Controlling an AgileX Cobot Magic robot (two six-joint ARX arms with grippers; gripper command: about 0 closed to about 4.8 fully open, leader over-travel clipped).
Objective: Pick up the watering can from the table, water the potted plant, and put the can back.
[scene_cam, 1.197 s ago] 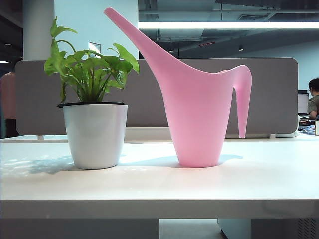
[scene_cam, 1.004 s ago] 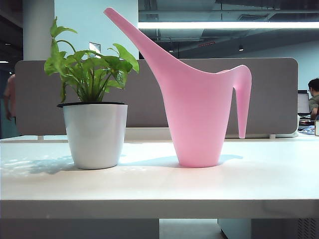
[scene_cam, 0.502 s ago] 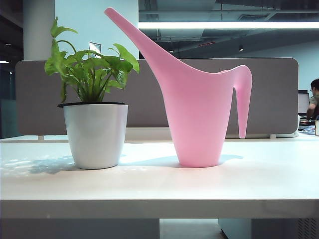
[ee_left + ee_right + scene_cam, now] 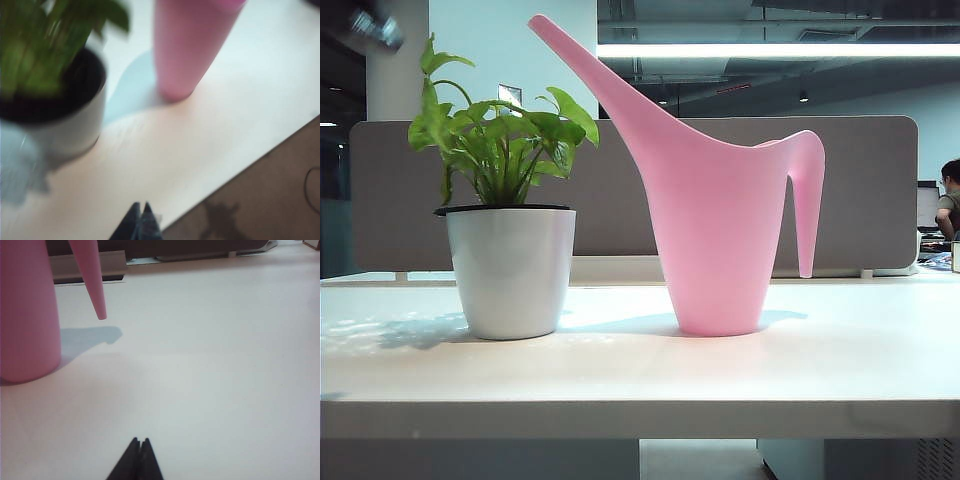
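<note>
Left end effector (image 4: 141,210): tips pressed together, empty, above bench (image 4: 210,140) edge, angled toward potted plant (image 4: 50,80).
Right end effector (image 4: 139,444): tips together, empty, low over bench.
Watering can (image 4: 720,220): upright on bench, beside plant.

Smooth pink plastic watering can (image 4: 720,235); glossy white pot (image 4: 510,270)

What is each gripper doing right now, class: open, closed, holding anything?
Left gripper: closed, empty, above the table near its front edge.
Right gripper: closed, empty, over the table beside the can.
</note>
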